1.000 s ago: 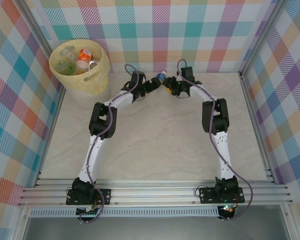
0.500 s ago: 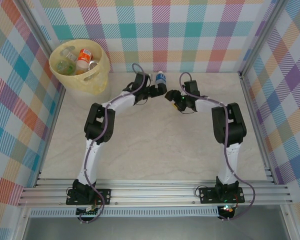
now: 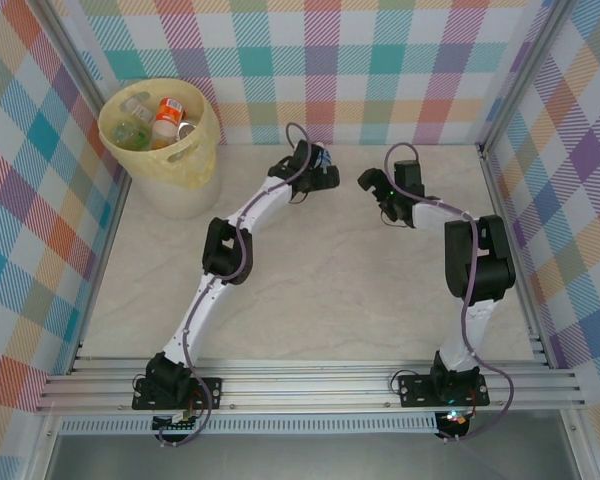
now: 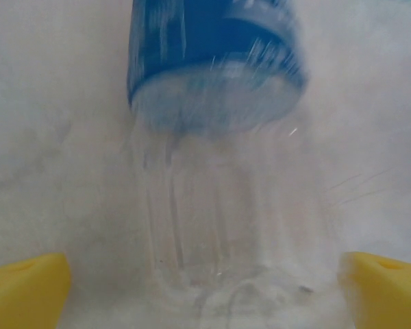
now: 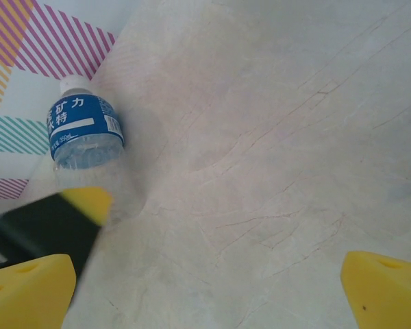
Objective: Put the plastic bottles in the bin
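1. Bin (image 3: 198, 150): pale yellow, round, standing in the far left corner; I use it as my landmark. Inside it I can make out an orange-labelled bottle (image 3: 167, 116) and a green-tinted bottle (image 3: 130, 134) among others.
2. Blue-labelled bottle (image 3: 323, 154): clear body, white cap, on the table (image 3: 320, 290) well to the right of the bin.
3. Left gripper (image 4: 205, 291): right of the bin, at that bottle. Its yellow fingers (image 4: 24, 288) are apart, one on each side of the clear body. I see a gap at one pad; blur hides contact at the other.
4. Right gripper (image 5: 207, 291): farther from the bin than the bottle, fingers spread wide over bare table.
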Motion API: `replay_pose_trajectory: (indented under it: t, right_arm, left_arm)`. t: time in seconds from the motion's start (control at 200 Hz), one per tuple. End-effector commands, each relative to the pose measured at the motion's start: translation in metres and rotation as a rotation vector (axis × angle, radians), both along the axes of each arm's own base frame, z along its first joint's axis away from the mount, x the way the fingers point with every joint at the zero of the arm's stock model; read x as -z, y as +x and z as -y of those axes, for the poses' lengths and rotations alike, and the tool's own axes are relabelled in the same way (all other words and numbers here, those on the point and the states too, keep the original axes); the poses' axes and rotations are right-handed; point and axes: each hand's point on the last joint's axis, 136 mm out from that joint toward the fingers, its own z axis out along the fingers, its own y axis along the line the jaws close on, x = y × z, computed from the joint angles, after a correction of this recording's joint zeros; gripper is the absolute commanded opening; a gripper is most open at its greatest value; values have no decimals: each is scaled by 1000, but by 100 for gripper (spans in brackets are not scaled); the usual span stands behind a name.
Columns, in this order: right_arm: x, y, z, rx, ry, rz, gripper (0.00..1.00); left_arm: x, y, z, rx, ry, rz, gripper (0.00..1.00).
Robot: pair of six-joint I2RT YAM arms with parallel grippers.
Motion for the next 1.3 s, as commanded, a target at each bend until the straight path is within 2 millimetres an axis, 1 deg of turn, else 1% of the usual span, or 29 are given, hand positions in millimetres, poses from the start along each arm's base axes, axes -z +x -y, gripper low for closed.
replay_pose_trajectory:
  t: [0.0,0.085,0.225,0.355,0.51,0.66,0.755,0.76,0.785,0.8,0.815,0.82,0.85,0.885,0.905,0.935,0.955,0.98,1.01,1.07,1.08,1.085,1.095,1.1,1.105,1.125,1.14,1.25,1.295]
  right_arm:
    - [-10,-5,5,7,-14,14,100]
    - [-10,-6,6,7,-12,13,100]
    - [-16,-9,9,9,-16,24,100]
    - [-22,-17,15,6,-49,28,100]
    - [-33,-29,27,19,-109,44,100]
    - [-49,-47,34,0,-162,53,100]
    - [-61,-64,41,-8,-205,64,100]
    - [-61,-65,41,-9,-207,64,100]
    - [-64,-69,43,-10,-219,70,100]
    - [-66,-72,44,-13,-224,73,100]
    - [-68,-74,45,-14,-233,78,100]
    - [-69,-75,45,-14,-234,79,100]
    - [-73,-80,47,-15,-248,85,100]
    - [-78,-86,49,-19,-261,94,100]
    - [-80,-89,50,-23,-267,99,100]
    - [-85,-93,51,-25,-276,110,100]
    - [-88,-96,52,-27,-281,118,100]
    - [-92,-99,53,-28,-286,129,100]
    - [-98,-102,53,-32,-290,146,100]
    - [-108,-107,53,-41,-295,182,100]
    - [-110,-108,53,-42,-295,187,100]
    - [-111,-108,53,-43,-296,191,100]
    - [-113,-109,53,-44,-296,197,100]
    - [-114,-109,54,-43,-296,200,100]
    - [-114,-109,54,-44,-297,202,100]
    - [-118,-111,54,-44,-296,215,100]
    - [-120,-111,53,-46,-296,224,100]
    - [-139,-114,48,-74,-284,304,100]
    - [-148,-114,42,-100,-274,350,100]
  left_arm:
    - [-3,-4,9,9,7,-1,100]
    - [4,-4,9,6,14,-6,99]
    - [6,2,11,18,9,20,87]
    - [6,10,7,6,-4,43,72]
    - [6,10,1,-7,9,34,64]
    - [-12,0,9,39,-1,22,59]
    - [-33,-9,10,69,12,35,57]
    - [-30,-10,10,71,16,30,57]
    - [-39,-13,10,77,10,39,56]
    - [-39,-16,9,79,11,34,56]
    - [-45,-17,9,81,5,42,56]
    - [-41,-18,8,82,8,36,56]
    - [-53,-22,7,84,-4,49,56]
    - [-57,-28,4,88,-10,53,56]
    - [-54,-34,1,88,-7,44,56]
    - [-65,-39,-2,88,-17,56,55]
    - [-65,-45,-5,89,-16,49,55]
    - [-71,-50,-7,88,-22,56,55]
    - [-73,-59,-12,88,-23,49,54]
    - [-87,-75,-19,94,-35,56,53]
    - [-85,-80,-22,94,-32,47,53]
    - [-90,-80,-22,95,-38,56,53]
    - [-86,-85,-24,95,-34,45,52]
    - [-92,-85,-24,96,-40,54,52]
    - [-87,-89,-26,96,-34,43,52]
    - [-89,-95,-29,98,-36,39,52]
    - [-96,-99,-31,99,-42,45,52]
    - [-116,-137,-45,117,-79,33,51]
    - [-129,-150,-49,127,-99,41,51]
